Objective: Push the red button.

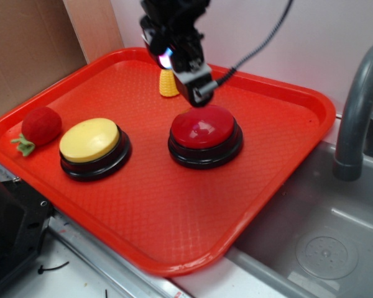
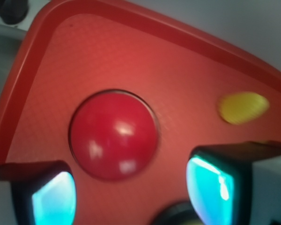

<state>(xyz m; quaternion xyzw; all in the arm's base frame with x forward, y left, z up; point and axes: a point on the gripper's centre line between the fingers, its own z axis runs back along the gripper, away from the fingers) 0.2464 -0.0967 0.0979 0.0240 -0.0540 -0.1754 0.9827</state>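
The red button (image 1: 202,127) is a glossy red dome on a black base, standing right of the middle of the red tray (image 1: 174,217). My gripper (image 1: 199,93) hangs well above the tray, toward the button's left side, pointing down. In the wrist view the red button (image 2: 113,136) lies a little ahead of my gripper (image 2: 131,187). The jaws stand wide apart and nothing is between them. The cyan-lit fingertips (image 2: 54,194) frame tray and part of a black button base.
A yellow-topped button (image 1: 90,139) sits left of the red one, and its black base (image 2: 175,216) shows between my fingers. A fuzzy red strawberry (image 1: 40,126) lies at the tray's left. A small yellow toy (image 1: 168,84) is at the back. A grey sink (image 1: 323,236) and faucet (image 1: 354,105) are right.
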